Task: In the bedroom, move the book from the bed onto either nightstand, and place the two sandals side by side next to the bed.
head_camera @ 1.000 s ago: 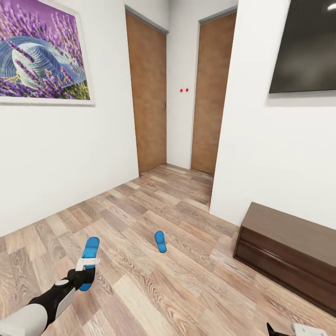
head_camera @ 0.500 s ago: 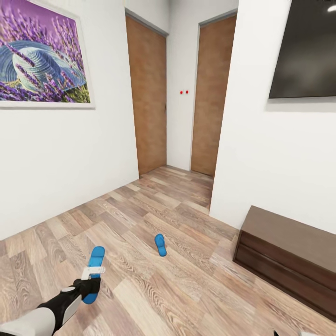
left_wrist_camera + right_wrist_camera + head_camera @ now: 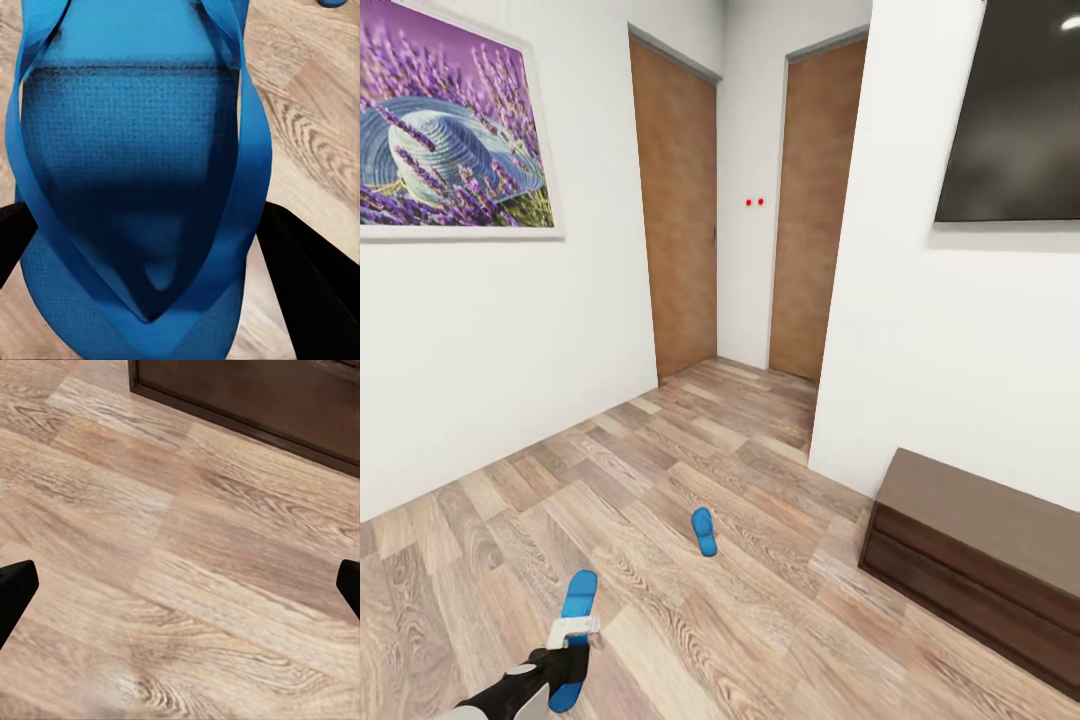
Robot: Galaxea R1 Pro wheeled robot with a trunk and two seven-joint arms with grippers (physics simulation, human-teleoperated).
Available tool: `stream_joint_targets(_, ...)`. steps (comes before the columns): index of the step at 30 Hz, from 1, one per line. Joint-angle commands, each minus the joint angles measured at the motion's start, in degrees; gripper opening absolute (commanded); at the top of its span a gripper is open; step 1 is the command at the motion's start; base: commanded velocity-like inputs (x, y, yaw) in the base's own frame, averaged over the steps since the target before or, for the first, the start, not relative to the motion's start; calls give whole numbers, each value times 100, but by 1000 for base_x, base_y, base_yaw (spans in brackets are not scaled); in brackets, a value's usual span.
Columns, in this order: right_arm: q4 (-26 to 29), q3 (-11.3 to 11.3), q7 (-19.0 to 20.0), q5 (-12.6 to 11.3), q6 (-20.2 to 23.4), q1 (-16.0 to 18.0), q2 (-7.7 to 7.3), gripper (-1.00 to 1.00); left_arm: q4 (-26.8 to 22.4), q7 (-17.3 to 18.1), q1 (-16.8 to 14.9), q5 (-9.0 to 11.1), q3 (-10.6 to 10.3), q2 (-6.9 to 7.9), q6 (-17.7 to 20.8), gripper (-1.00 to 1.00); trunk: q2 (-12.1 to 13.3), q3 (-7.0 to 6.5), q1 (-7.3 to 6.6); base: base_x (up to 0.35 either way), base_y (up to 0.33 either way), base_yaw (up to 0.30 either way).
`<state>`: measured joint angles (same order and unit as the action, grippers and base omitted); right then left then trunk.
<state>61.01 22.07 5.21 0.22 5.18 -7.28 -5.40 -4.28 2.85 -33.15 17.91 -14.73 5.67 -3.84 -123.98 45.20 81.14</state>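
Wood floor (image 3: 780, 640) runs to brown doors. Left tool (image 3: 573, 650) is clamped on one blue sandal (image 3: 574, 625); other sandal (image 3: 704, 530) lies ahead. Right tool's fingers (image 3: 15, 589) are apart. A bump could shake the sandal loose.

Under me runs a light wood-plank floor (image 3: 780, 620). One blue sandal (image 3: 704, 530) lies flat on those planks, well ahead of my left jaws and off to their right. A long, low dark cabinet (image 3: 970, 560) stands on the floor against the white wall; its base (image 3: 247, 405) sits just beyond my right jaws, with bare boards (image 3: 180, 585) spreading between and below the two fingertips.
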Motion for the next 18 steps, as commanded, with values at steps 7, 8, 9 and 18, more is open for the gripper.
stream_joint_targets(7,-24,11,35,4,14,-1,-23,100,4,-345,109,71,-39,-47,-178,-100,280,-122,-155,0,0,0)
stream_joint_targets(8,-26,10,34,4,13,-3,-21,100,6,-368,115,78,-39,-44,-225,-100,320,-140,-177,0,0,0)
stream_joint_targets(9,-29,10,36,4,13,-2,-23,100,8,-387,121,93,-39,-39,-270,-100,360,-158,-199,0,0,0)
stream_joint_targets(18,-149,-30,37,8,2,-2,-13,100,10,-488,140,471,-43,-36,-418,-100,721,-319,-397,0,0,0)
